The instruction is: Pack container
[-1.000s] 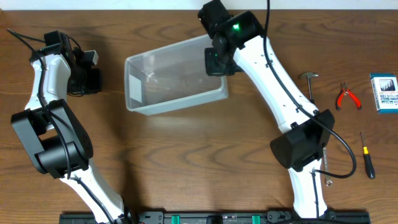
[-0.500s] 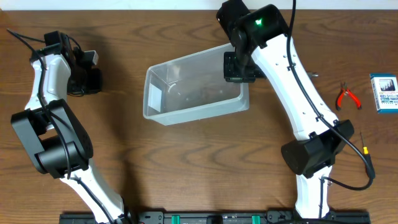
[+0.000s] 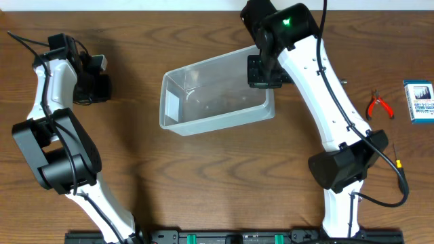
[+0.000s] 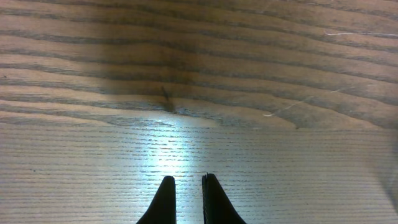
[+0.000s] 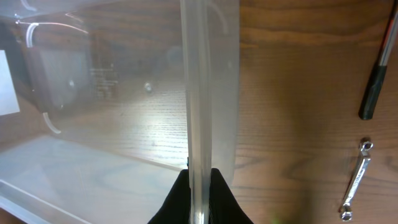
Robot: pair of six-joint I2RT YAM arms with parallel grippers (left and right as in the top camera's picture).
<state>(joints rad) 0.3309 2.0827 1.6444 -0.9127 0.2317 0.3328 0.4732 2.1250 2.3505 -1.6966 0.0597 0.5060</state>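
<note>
Where our right gripper [image 5: 200, 179] pinches the short end wall of the clear, colourless rectangular plastic tub [image 5: 200, 87], the tub runs leftward from it. It sits mid-table, its long axis roughly left to right, with nothing inside. Far beyond, our left gripper [image 4: 186, 182] hangs pressed together over the brown wooden table [image 4: 261, 74] — well apart, so the right arm is nearer.

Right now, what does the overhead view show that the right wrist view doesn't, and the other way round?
Only overhead: the left gripper, shut and holding nothing, red pliers and a blue-and-white box. Only the right wrist: a small wrench and a dark tool handle. Both: the clear container, its rim pinched by the right gripper.
</note>
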